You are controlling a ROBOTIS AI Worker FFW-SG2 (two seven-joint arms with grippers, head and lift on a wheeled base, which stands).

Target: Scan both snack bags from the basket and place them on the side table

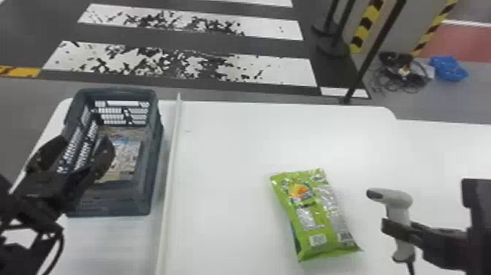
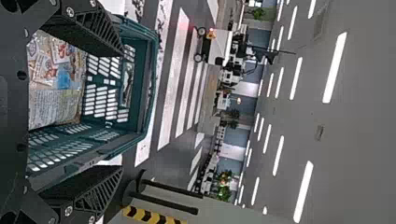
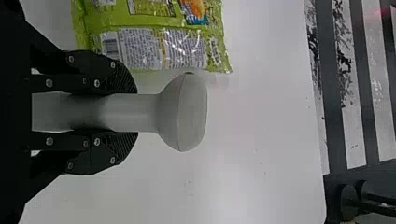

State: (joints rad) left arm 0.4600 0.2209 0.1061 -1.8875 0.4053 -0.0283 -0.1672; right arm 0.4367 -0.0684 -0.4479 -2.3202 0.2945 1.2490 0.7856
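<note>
In the head view, my left gripper is over the left part of the basket, its fingers apart with nothing between them. A snack bag lies inside the basket. In the left wrist view, the gripper stands open above the basket and the bag. A green snack bag lies flat on the white table. To its right, my right gripper grips the scanner by the handle. The right wrist view has the gripper shut on the scanner, beside the green bag.
A raised white strip runs front to back between the basket and the green bag. The white table adjoins another surface at the right. Posts and cables stand on the floor behind.
</note>
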